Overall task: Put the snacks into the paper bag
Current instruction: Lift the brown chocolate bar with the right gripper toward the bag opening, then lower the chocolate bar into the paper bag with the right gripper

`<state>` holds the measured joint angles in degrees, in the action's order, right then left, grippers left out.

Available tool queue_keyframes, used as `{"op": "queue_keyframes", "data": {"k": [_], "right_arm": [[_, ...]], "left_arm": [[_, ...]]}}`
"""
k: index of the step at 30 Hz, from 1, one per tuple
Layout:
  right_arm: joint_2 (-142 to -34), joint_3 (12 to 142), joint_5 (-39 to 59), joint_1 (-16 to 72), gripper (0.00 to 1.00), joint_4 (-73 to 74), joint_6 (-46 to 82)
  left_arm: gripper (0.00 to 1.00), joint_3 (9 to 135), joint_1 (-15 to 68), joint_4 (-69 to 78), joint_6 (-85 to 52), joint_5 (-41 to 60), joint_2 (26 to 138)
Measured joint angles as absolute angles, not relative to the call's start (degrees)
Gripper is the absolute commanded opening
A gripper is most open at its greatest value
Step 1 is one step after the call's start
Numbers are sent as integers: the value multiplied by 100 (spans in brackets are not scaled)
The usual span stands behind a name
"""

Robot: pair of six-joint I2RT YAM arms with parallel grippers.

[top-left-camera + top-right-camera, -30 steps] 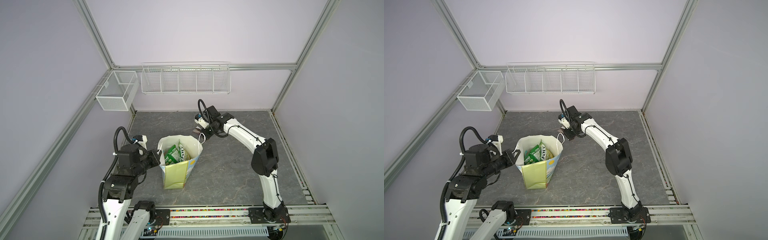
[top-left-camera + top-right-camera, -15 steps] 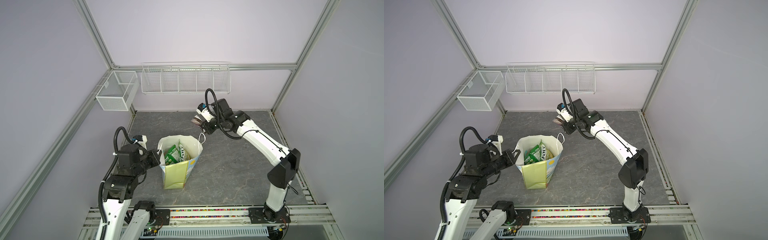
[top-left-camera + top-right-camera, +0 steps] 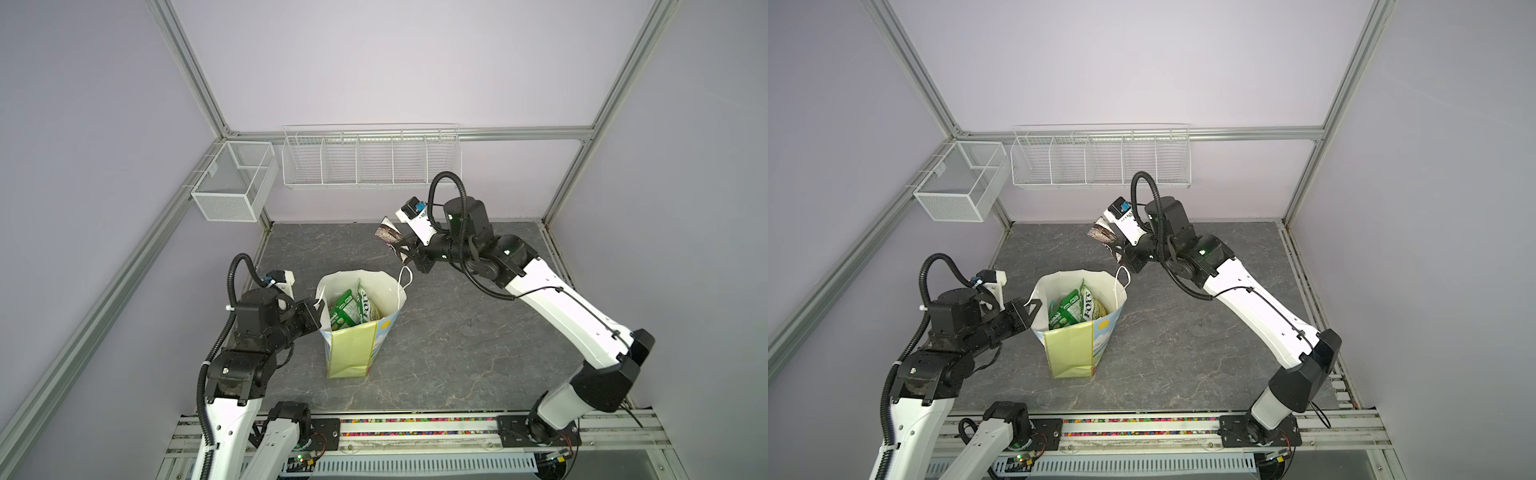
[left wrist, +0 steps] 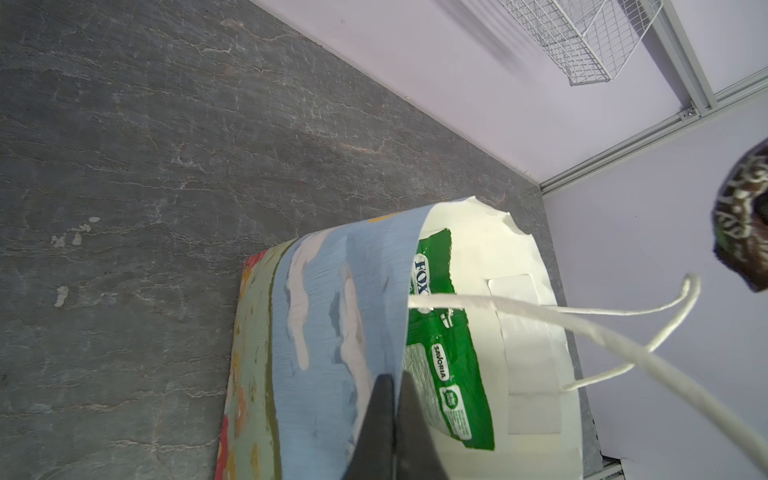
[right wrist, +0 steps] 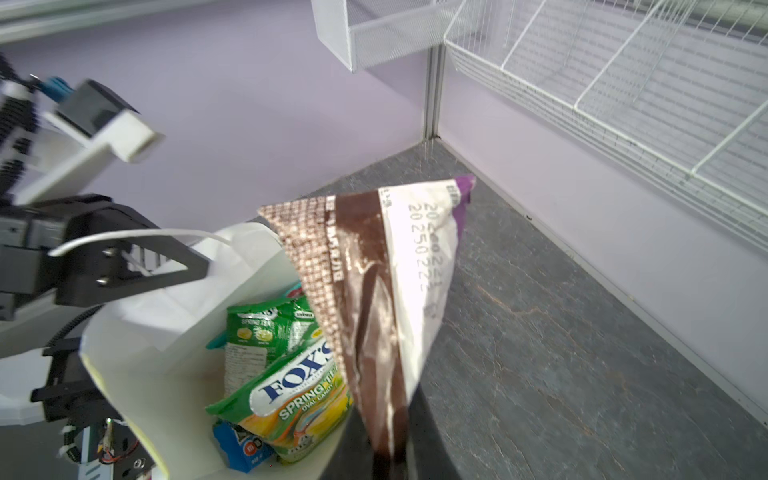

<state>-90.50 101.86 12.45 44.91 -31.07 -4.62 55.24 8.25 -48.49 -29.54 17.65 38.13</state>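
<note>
The right gripper [image 3: 409, 257] clamps a dark brown crinkly snack packet [image 3: 388, 234] aloft near the mouth of the tall yellow-green paper bag [image 3: 352, 349]. The left gripper [image 3: 316, 312] pinches the bag's rim, with green packets [image 3: 345, 309] inside.

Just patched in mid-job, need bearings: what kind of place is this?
Probably a lab robot test cell: aluminium frame around plain lilac walls, two arms mounted on a front rail, wire baskets on the walls.

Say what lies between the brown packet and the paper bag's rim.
Between brown packet and paper bag: bare table and the white cord handle, in both top views.
</note>
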Motion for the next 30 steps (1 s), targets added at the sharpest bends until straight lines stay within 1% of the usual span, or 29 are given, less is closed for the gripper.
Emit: {"op": "queue_keyframes", "data": {"k": [5,11,30], "right_arm": [[-8691,9863,1538,4727,13,-2661,-408],[-8630,9756,1750,5024,13,-2344,-381],[-8705,9570,1809,5459,15,-2082,-373]], "left_arm": [[0,5513,825,-4831,-2978,1787,3813],[0,5513,825,-4825,-2995,1802,3815],[0,5507,825,-4744,-2998,1806,3852]]}}
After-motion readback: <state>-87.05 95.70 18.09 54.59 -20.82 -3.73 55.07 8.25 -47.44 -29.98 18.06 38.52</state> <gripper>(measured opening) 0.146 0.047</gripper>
